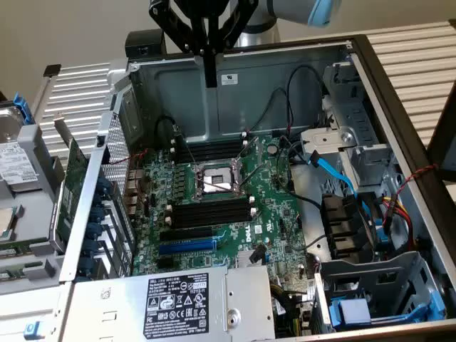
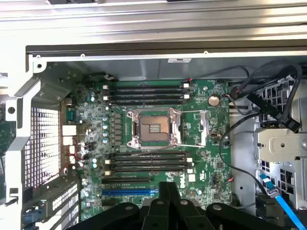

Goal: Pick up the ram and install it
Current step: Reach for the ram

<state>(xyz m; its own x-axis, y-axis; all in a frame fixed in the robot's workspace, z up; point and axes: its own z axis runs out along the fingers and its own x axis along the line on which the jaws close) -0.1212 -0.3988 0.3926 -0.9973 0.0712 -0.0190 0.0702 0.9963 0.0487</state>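
- What looks to be the ram (image 1: 70, 187), a long, thin green circuit-board stick, is sitting outside the open grey metal computer case (image 1: 285, 78), in a grey tray at the exterior view's left.
- Its long axis is running roughly left to right in the exterior view.
- It is showing a thin green strip; chips and label are too small to tell.
- The black fingers (image 1: 210, 71) are hanging above the case's far wall, well apart from the ram, pressing together and holding nothing.
- Long black memory slots with white end clips (image 1: 211, 211) are lying across the green motherboard (image 1: 274, 214), on both sides of the silver processor socket (image 1: 216, 182).
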